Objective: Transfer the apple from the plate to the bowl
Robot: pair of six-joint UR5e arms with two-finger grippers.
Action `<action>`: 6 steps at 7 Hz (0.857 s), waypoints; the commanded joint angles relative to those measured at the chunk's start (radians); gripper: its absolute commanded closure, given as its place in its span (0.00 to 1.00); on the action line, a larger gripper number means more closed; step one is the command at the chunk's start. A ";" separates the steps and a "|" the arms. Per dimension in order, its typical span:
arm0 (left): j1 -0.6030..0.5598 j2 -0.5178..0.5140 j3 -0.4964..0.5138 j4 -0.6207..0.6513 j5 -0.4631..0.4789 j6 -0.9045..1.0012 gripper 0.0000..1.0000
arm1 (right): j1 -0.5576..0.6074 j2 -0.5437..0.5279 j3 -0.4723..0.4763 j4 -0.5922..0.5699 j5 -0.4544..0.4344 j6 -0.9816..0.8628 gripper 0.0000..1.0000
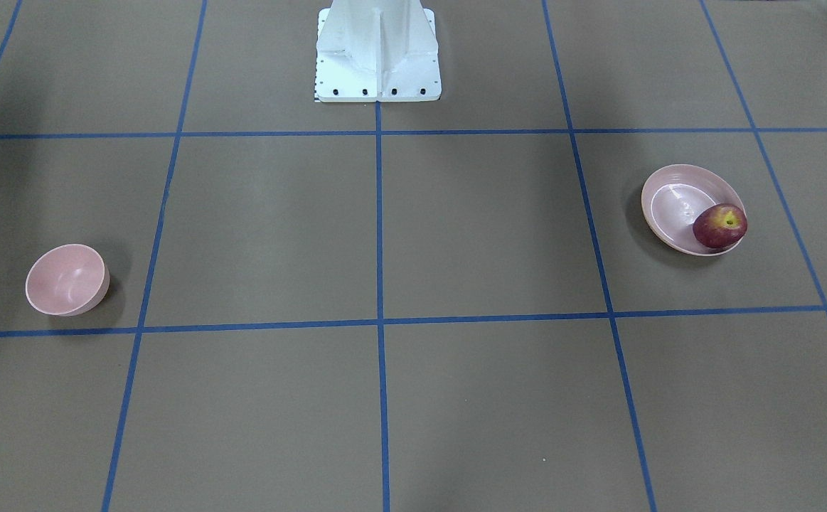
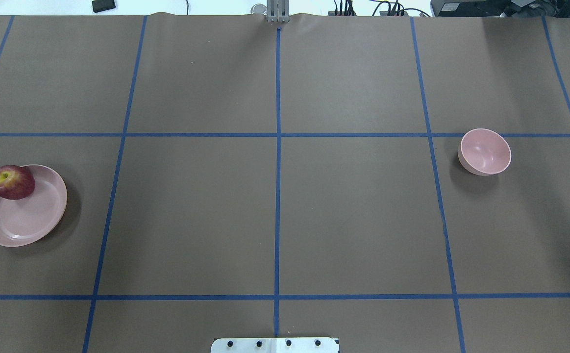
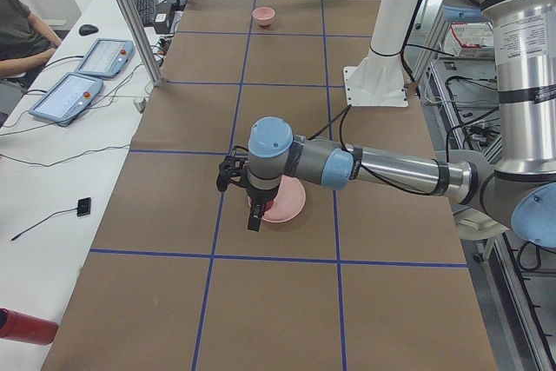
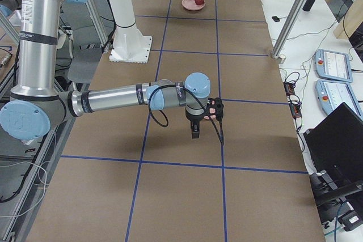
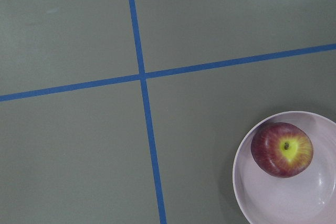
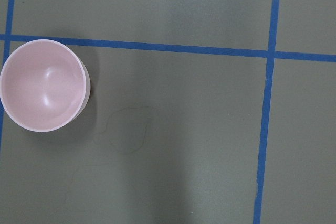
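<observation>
The dark red apple (image 2: pixel 12 182) with its yellow stem patch lies at the edge of the wide pale pink plate (image 2: pixel 30 215) on the table's left side; both also show in the left wrist view, the apple (image 5: pixel 282 149) on the plate (image 5: pixel 273 203). The small deep pink bowl (image 2: pixel 485 151) stands empty on the right side and shows in the right wrist view (image 6: pixel 42 85). My left gripper (image 3: pixel 254 215) hangs above the plate's near edge. My right gripper (image 4: pixel 195 131) hangs above the table beside the bowl. I cannot tell whether either is open or shut.
The brown table carries a blue tape grid. The white robot base (image 1: pixel 377 53) stands at the table's middle edge. An operator (image 3: pixel 22 36) sits at a side desk with tablets. A red bottle (image 3: pixel 26 326) lies at the table's left end.
</observation>
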 commanded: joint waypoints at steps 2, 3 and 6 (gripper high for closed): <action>0.000 -0.033 0.002 0.000 0.000 -0.010 0.02 | -0.006 0.000 -0.001 0.000 0.003 -0.002 0.00; 0.000 -0.038 -0.010 0.004 -0.001 -0.012 0.02 | -0.006 0.000 -0.001 0.000 0.005 0.000 0.00; 0.000 -0.035 -0.023 -0.011 -0.001 -0.010 0.02 | -0.016 0.002 -0.005 0.000 0.009 0.001 0.00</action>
